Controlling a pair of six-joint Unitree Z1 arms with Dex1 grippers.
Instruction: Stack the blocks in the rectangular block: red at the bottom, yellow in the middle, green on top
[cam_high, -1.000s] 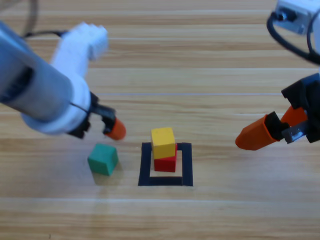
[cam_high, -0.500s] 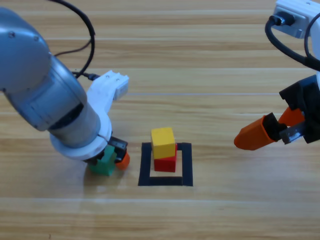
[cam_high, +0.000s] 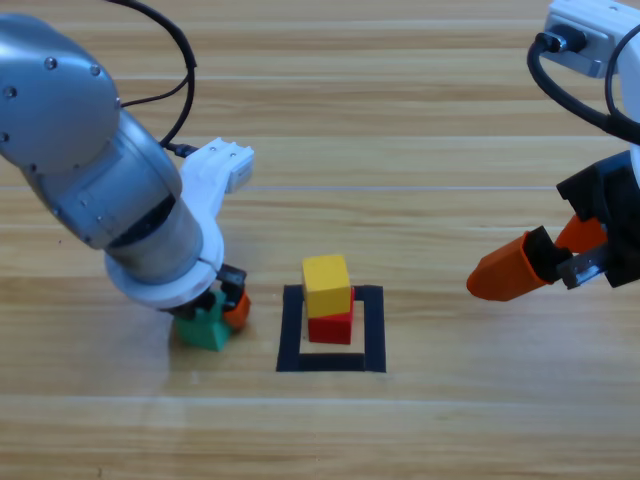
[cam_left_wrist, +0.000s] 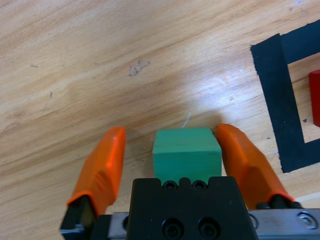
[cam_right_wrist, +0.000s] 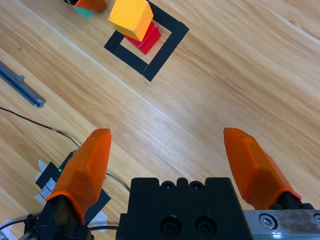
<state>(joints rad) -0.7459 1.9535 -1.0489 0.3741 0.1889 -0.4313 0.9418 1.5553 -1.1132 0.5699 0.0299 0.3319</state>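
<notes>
- High view: the left claw (cam_high: 222, 312) is down at the table (cam_high: 400, 150), its jaws on either side of the green cube (cam_high: 203, 328), which sits on the wood just left of the rectangular block (cam_high: 331, 329). Inside that tape outline the yellow cube (cam_high: 327, 285) rests on the red cube (cam_high: 331, 325), set a little askew over it. The likely risk is that a careless carry brings the green cube in too low and knocks the yellow one off.
- High view: the right claw (cam_high: 535, 264) waits well off to the right, clear of the stack, so it poses little danger where it is.
- Left wrist view: the left claw (cam_left_wrist: 176, 152) is open around the green cube (cam_left_wrist: 186, 154). One jaw is at or nearly at the cube's side, while the other stands apart from it. Closing from this offset would probably push the cube sideways or twist it, giving a crooked grip and a tilted placement later.
- Right wrist view: the right claw (cam_right_wrist: 170, 157) has its jaws spread wide and holds nothing. The yellow cube (cam_right_wrist: 131, 18) overhangs the red cube (cam_right_wrist: 145, 38) slightly, so a heavy set-down of the green could tip the pile.
</notes>
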